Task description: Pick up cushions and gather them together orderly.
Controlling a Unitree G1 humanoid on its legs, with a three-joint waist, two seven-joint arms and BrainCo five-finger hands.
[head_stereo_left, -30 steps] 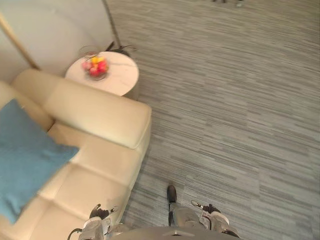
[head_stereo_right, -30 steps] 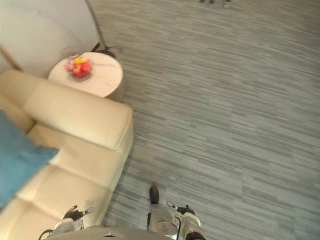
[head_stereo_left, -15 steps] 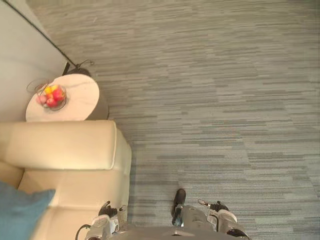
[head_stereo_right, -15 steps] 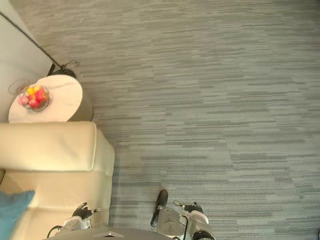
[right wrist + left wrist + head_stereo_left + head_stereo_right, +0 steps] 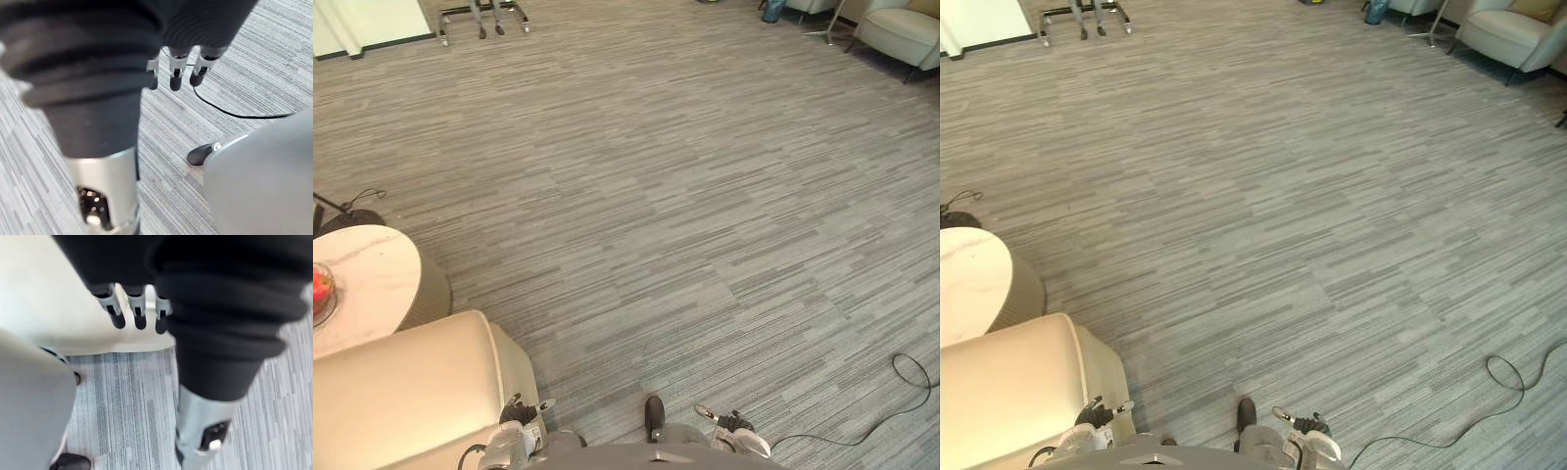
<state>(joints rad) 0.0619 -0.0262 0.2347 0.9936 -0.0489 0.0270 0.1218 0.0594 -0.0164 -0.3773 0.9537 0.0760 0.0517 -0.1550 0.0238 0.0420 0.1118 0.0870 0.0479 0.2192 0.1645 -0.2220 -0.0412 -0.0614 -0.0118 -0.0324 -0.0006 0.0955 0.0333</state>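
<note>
Left robot hand (image 5: 138, 316): hangs just beside the sofa's front corner, fingers straight and side by side, closed on nothing. Whether the tips touch the cream upholstery behind them I cannot tell.
Right robot hand (image 5: 176, 76): hangs over bare carpet, fingers straight and a little apart, nothing between them.
Cushion: the one likely candidate is a tan pad (image 5: 1538, 7) on the far armchair (image 5: 1508, 34) at the upper right, well apart from both hands (it is cut off by the top edge and too small to say for sure that it is a cushion).
Sofa (image 5: 406, 392): cream, with one arm and its corner in view at the lower left. The seat runs off the edge.
Side table: small, round and white-topped, just behind the sofa arm, with its left part cut off.
Bowl (image 5: 319, 292): clear, on the side table at the very left edge. A sliver with red fruit shows.
Dark base (image 5: 350, 217): round, on the floor behind the side table and partly hidden by its top, with a thin cord curling above it.
Wheeled frame (image 5: 480, 12): metal legs at the top left, upper part cut off. What it carries cannot be told.
Carpet (image 5: 656, 196): grey, striped, spreading between the sofa and the far chairs.
</note>
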